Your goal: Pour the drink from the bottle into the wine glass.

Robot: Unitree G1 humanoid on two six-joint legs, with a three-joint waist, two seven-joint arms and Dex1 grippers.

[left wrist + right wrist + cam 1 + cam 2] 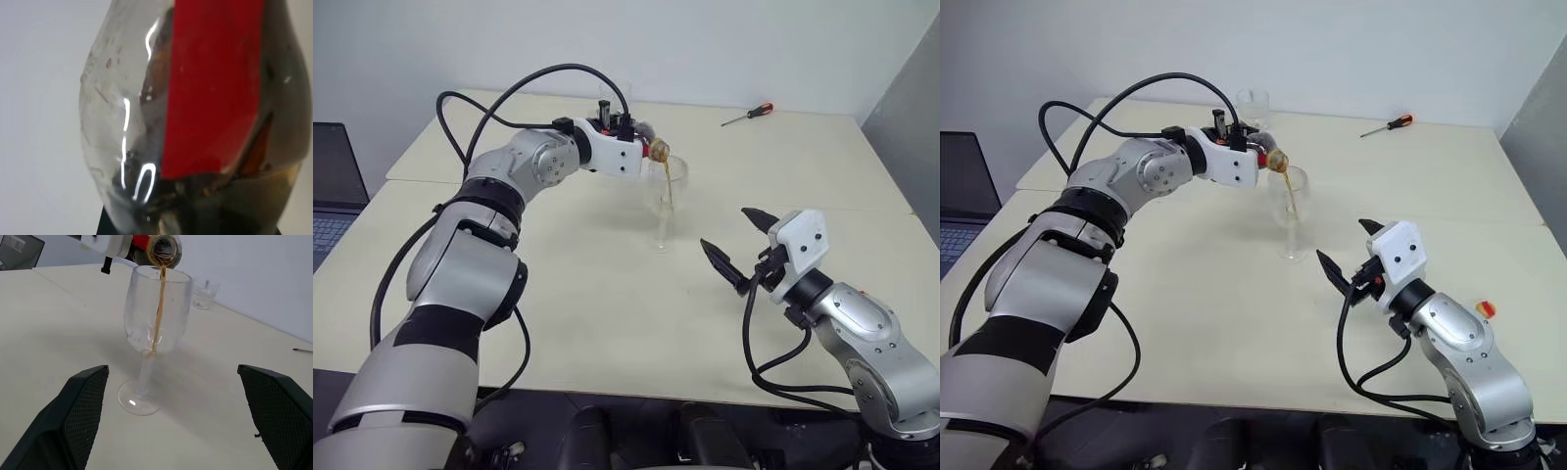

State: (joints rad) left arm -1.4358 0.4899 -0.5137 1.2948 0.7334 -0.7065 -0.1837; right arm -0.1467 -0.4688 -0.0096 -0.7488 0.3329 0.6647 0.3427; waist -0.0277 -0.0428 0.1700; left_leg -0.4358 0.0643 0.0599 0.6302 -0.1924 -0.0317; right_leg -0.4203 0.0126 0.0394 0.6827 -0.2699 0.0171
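My left gripper [626,129] is shut on the bottle [652,148], holding it tipped on its side above the wine glass [664,201]. A thin brown stream of the drink [158,308] runs from the bottle's mouth [163,249] into the bowl, where a little has collected at the bottom. The left wrist view shows the bottle's clear body with its red label [215,83] up close, dark liquid low inside. The glass stands upright in the middle of the table. My right gripper [729,232] stands open, near the table and short of the glass, with nothing between its fingers [83,406].
A short clear tumbler [1253,103] stands behind the bottle near the far edge. A red-handled screwdriver [747,115] lies at the back right. A small yellow-and-red cap [1485,309] rests beside my right arm. A laptop [333,186] sits off the table's left side.
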